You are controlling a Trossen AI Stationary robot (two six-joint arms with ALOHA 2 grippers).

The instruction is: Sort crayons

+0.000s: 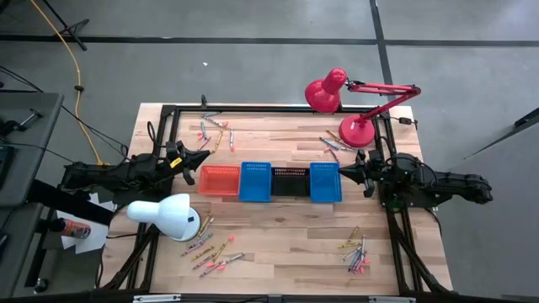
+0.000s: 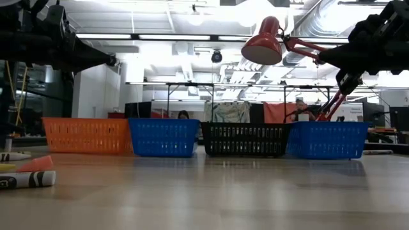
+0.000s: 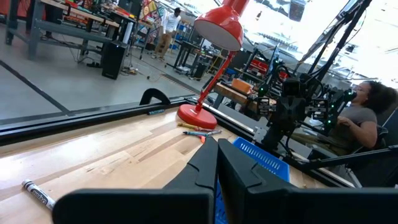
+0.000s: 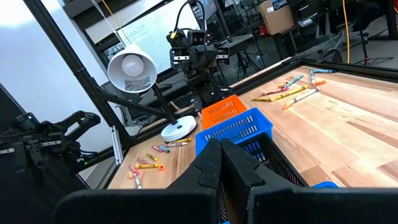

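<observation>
On the wooden table (image 1: 286, 236), crayons (image 1: 215, 252) lay scattered well clear of both empty, closed grippers, left (image 1: 200, 157) and right (image 1: 343, 172); light, brittle sticks, likely best pinched mid-length.

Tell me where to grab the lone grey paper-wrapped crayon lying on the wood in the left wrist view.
Grip the grey crayon at mid-length, left gripper coming straight down, fingers across its thin shaft: it lies flat and alone on the wooden table, both long sides free.
</observation>
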